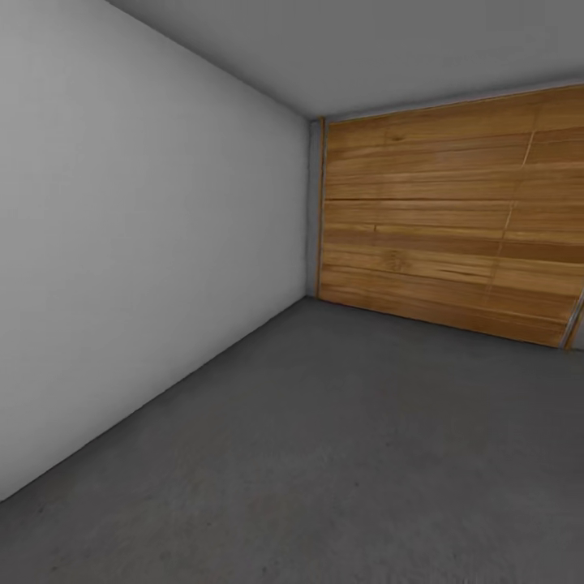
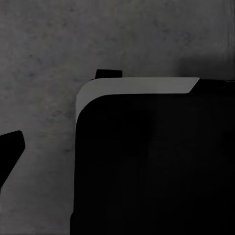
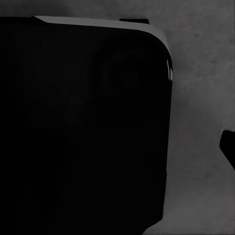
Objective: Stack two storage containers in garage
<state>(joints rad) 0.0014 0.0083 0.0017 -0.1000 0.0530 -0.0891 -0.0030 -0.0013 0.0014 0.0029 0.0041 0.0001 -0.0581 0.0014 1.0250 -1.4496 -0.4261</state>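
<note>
Robot is in the garage: wood-plank door (image 1: 454,235) straight ahead w/ a pale grey wall (image 1: 138,219) running up to the door's left edge, dark concrete floor (image 1: 341,454) spreading out from the door's foot toward the camera.

No orange-red bins anywhere on the floor near the door, so where the two bins are can't be told from here. Judging by that, this looks like a transit moment, either scouting a drop spot or heading back for a bin.

Both wrist cams look down at concrete floor (image 2: 44,73), each w/ a big dark rounded-corner block (image 2: 152,166) taking most of the frame, prob. the robot's own base. That fits arms hanging tucked at the sides for driving.

Claws: a dark sliver (image 2: 10,152) at the edge of each wrist cam may be a finger, but open or closed can't be told for left or right.
</note>
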